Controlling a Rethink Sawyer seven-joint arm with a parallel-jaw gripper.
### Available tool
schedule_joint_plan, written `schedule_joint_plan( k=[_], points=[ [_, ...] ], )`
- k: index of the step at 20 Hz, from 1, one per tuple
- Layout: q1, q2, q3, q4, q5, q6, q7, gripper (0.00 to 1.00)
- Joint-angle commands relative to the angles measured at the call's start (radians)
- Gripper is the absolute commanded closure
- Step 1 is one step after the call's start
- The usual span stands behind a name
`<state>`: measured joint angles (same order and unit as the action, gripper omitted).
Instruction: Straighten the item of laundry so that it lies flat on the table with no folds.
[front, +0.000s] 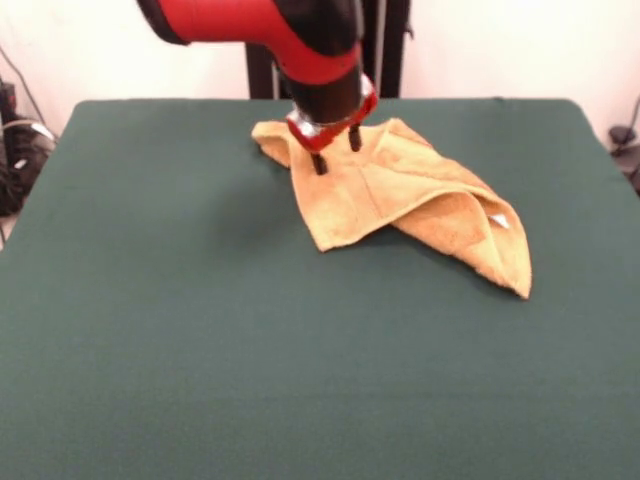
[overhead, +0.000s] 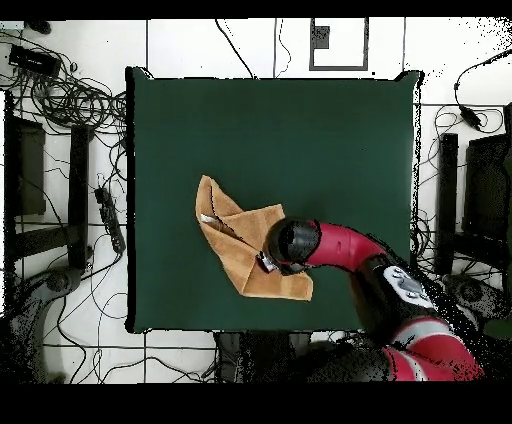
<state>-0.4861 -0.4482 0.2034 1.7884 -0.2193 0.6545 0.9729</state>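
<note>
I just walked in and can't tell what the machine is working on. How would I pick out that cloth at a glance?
Find the big dark green table; the only thing lying on it is a small orange-tan towel, near the side where the red arm reaches down. The gripper stands over one end with its fingers open. The towel is rumpled and folded over itself, with a small white tag near its pointed corner.

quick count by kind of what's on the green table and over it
towels: 1, orange-tan towel, folded over itself
care tags: 1, small white care tag on the towel
tables: 1, table
robot arms: 1, with one claw, open, fingers down at the towel
total: 4
</note>
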Motion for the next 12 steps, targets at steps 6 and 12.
schedule_joint_plan(
  k=[6, 12],
  points=[
    [-0.390, 0.015, 0.475, 0.287, -0.065, -0.512, 0.082, 0.00],
    [-0.488, 0.068, 0.609, 0.300, -0.092, -0.594, 0.132, 0.00]
  ],
)
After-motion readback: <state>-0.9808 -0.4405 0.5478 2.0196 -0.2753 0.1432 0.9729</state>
